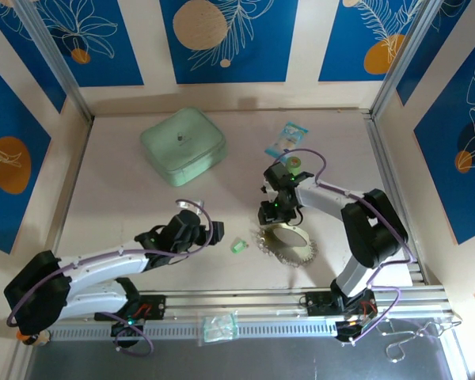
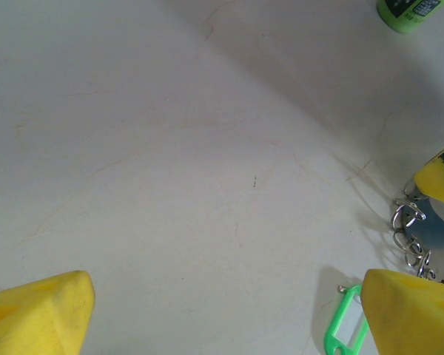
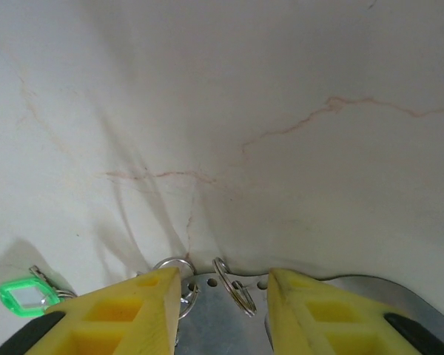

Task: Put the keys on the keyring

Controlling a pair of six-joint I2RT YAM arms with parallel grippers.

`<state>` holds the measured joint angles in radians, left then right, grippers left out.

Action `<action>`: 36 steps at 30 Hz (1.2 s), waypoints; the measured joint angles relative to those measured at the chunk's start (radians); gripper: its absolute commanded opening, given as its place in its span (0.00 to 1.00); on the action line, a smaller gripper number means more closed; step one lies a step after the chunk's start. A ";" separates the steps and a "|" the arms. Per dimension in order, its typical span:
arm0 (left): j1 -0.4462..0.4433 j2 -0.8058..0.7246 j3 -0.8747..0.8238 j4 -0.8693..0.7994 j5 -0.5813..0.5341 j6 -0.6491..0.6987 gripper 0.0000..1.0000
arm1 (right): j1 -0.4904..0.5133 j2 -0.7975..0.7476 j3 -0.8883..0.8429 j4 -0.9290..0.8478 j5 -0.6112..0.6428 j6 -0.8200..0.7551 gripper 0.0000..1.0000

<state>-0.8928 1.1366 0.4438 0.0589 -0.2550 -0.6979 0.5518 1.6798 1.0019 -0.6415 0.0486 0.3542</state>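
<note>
Right fingers (image 3: 144, 310) spread, straddling keyring (image 3: 226, 329) rim and its small rings (image 3: 237, 292), green key (image 3: 26, 296) on table (image 3: 281, 111) left of them, beside wide-spread left fingers (image 2: 37, 310); closing could pinch rim, not a ring.

**White shells, black joints, lilac loops**

Left arm (image 1: 103, 273) and right arm (image 1: 332, 202): white link shells, black joints and bases, lilac cables (image 1: 199, 207) looping alongside, small green lights glowing. Up close, wedge-shaped yellow fingers (image 3: 133, 314) with square pockets moulded in.
</note>
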 measured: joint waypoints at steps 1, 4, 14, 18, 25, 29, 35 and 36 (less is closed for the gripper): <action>0.000 0.000 0.000 0.000 0.000 0.000 0.92 | 0.004 0.002 0.000 -0.003 0.003 -0.003 0.34; 0.000 0.000 0.000 0.001 0.000 0.000 0.92 | 0.014 0.015 0.010 -0.014 0.017 -0.009 0.31; 0.000 -0.001 0.000 0.001 0.000 0.000 0.92 | 0.019 0.038 0.042 -0.041 0.056 -0.013 0.17; 0.000 -0.009 0.000 0.000 -0.001 0.000 0.92 | 0.024 0.048 0.045 -0.048 0.068 -0.014 0.16; 0.000 -0.044 0.000 -0.016 -0.014 0.000 0.92 | 0.034 0.053 0.045 -0.055 0.084 -0.015 0.07; 0.000 -0.053 0.000 -0.025 -0.019 0.000 0.92 | 0.039 0.052 0.047 -0.056 0.091 -0.016 0.00; 0.000 -0.076 0.000 -0.053 -0.031 0.014 0.91 | 0.065 0.037 0.053 -0.074 0.119 -0.018 0.00; 0.000 -0.082 0.000 -0.056 -0.037 0.020 0.91 | 0.071 0.026 0.055 -0.081 0.125 -0.018 0.00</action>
<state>-0.8932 1.0542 0.4438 0.0032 -0.2916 -0.6777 0.6224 1.7054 1.0569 -0.7223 0.1734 0.3363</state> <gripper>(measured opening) 0.916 0.054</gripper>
